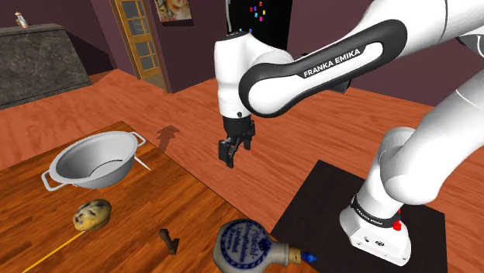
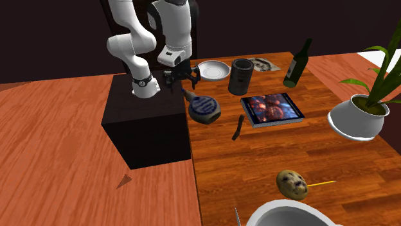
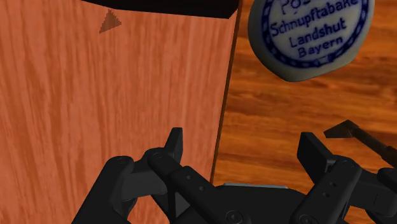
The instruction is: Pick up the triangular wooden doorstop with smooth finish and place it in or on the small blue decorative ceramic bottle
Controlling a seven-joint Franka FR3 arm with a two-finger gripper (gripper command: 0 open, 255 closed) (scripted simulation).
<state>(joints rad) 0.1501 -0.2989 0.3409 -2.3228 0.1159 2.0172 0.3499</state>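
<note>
Doorstop (image 3: 110, 22): a small dark brown wedge, lying on the table, close to the blue-and-white bottle. The second exterior view shows it (image 2: 123, 182) on the tabletop between the bottle and the book. The shoulder view shows it (image 1: 167, 136) on the table, left of the bottle.

The gripper (image 3: 245, 143) hangs empty above the table's edge (image 3: 224, 108), its 2 fingers well apart, with the floor under one and the tabletop under the other. The step in hand is the reach. I judge the hand must go down to the tabletop, then close across the wedge's 2 flat parallel sides, since the sloped face would likely slip.

The blue-and-white bottle (image 1: 248, 247) lies on its side on the table near the stand, its round lettered face (image 3: 308, 32) upward. Its neck looks narrow and stoppered, so resting the wedge on that broad face seems the only fit, and a gentle release matters.

The metal colander (image 1: 89, 163) holds nothing, and a potato (image 1: 91, 215) sits near it. Farther along the table, a white pot (image 2: 356, 119) holds a green plant.
</note>
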